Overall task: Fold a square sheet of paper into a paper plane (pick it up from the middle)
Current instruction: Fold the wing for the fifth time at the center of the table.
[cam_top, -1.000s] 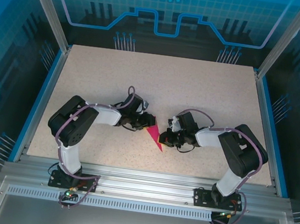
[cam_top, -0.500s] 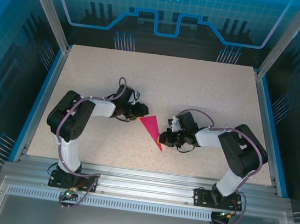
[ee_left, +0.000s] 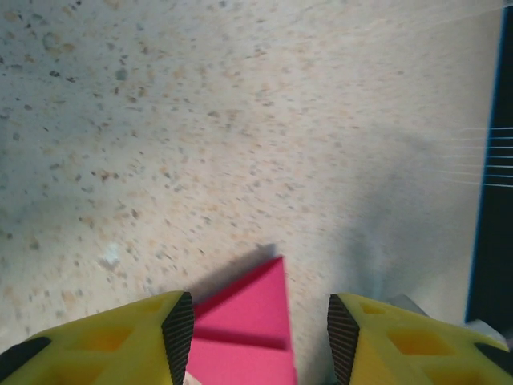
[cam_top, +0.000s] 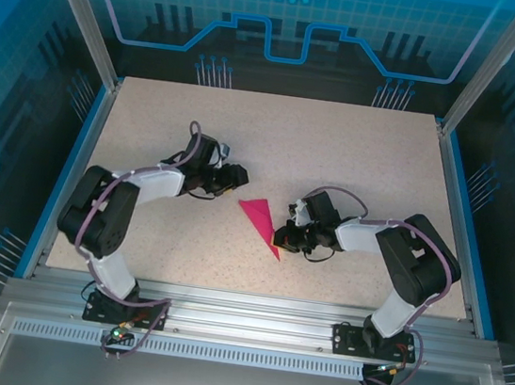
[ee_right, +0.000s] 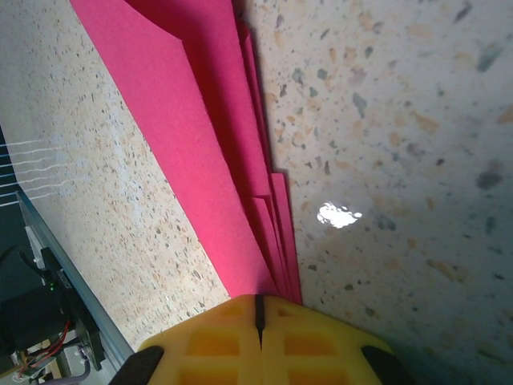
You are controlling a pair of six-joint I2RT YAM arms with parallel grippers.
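Observation:
The paper plane lies on the speckled table as a narrow magenta-pink dart, its sharp tip pointing toward the near edge. My right gripper is shut on its right side; in the right wrist view the stacked pink folds run into the closed yellow jaws. My left gripper stands open up and left of the paper, clear of it. Through the left wrist view a pink corner shows on the table past the gap between the spread fingers, touching neither pad.
Blue side rails and an aluminium beam at the near edge bound the table. Transparent walls rise behind and at both sides. A small white speck lies on the table right of the paper.
My left gripper has let go of the paper's left corner, opened and drawn back up and to the left. The paper has settled flatter. The right gripper has stayed put, shut.

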